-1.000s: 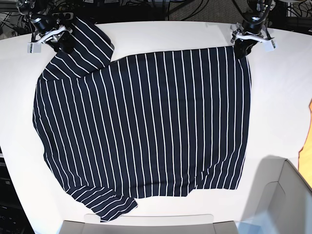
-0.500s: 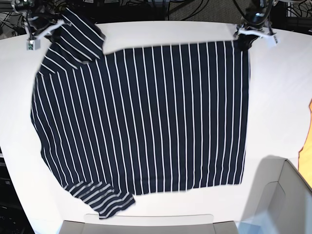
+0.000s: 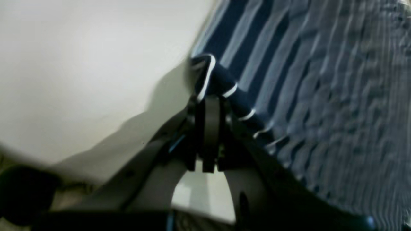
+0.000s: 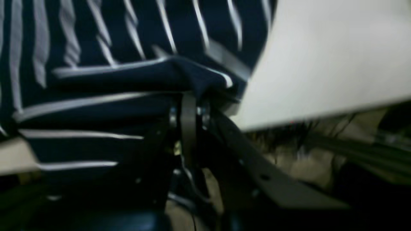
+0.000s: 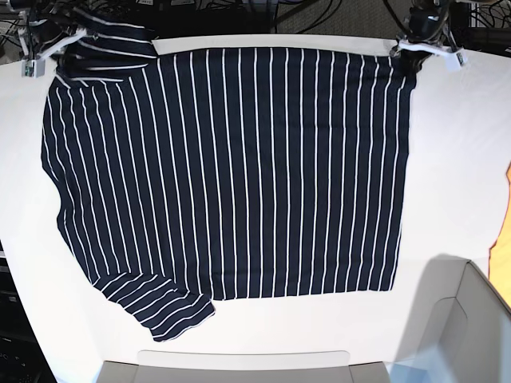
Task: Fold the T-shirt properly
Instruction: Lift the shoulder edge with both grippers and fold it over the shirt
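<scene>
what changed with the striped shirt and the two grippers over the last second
Both grippers, the left gripper and the right gripper, kept their pinch on the dark navy white-striped cloth T-shirt and drew its far edge toward the far side of the white table. The cloth slid with them and stretched flatter, and the far edge now runs nearly straight. The near sleeve stayed spread out, and the grey bin did not move.

White table (image 5: 455, 183) w/ curved far edge fills most of base view, evenly lit. Beyond the claws, behind far edge: dark floor w/ tangled cables (image 5: 239, 12). On the side away from the claws, near edge: pale box (image 5: 447, 327) at right corner, light panel (image 5: 239, 363) mid. Orange sliver (image 5: 506, 215) at right border.
</scene>
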Motion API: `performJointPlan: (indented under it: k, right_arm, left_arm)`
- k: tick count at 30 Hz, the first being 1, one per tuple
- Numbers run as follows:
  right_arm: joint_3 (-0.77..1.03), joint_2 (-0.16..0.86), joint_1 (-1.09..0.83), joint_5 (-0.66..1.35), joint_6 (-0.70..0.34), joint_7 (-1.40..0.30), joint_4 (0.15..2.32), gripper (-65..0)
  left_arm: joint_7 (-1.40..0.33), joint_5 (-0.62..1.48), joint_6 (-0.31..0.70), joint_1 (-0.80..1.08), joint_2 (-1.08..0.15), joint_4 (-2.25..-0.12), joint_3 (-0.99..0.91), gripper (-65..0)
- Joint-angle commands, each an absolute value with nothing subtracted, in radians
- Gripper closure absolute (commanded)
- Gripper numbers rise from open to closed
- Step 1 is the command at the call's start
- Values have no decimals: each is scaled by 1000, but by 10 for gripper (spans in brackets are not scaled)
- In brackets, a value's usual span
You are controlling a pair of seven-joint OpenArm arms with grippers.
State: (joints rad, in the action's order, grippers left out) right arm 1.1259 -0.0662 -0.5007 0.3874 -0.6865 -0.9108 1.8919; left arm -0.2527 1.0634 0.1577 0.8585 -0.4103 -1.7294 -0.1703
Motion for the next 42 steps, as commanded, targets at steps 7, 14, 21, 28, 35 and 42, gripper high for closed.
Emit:
performJointPlan:
  k: [7, 14, 21, 28, 35, 42]
  right_arm:
    - [1132, -68, -374, 217, -698, -894, 1956, 0]
    - [1129, -70, -268, 110, -698, -894, 1957, 0]
    - [1023, -68, -214, 5, -698, -894, 1957, 0]
    - [966, -70, -127, -97, -698, -894, 1954, 0]
    - [883, -81, -35, -225, -698, -894, 1940, 0]
    - [823, -85, 45, -323, -698, -888, 1856, 0]
  left_arm:
    - [-292, 1064, 48, 842, -418, -1808, -176, 0]
    - [-377, 1064, -48, 746, -420, -1857, -177, 0]
    - [-476, 1066, -148, 627, -420, -1876, -177, 0]
    - [-552, 1067, -229, 538, -420, -1902, -229, 0]
    - [-711, 1061, -246, 383, -403, -1896, -263, 0]
    - [-756, 1063, -308, 278, -403, -1819, -251, 0]
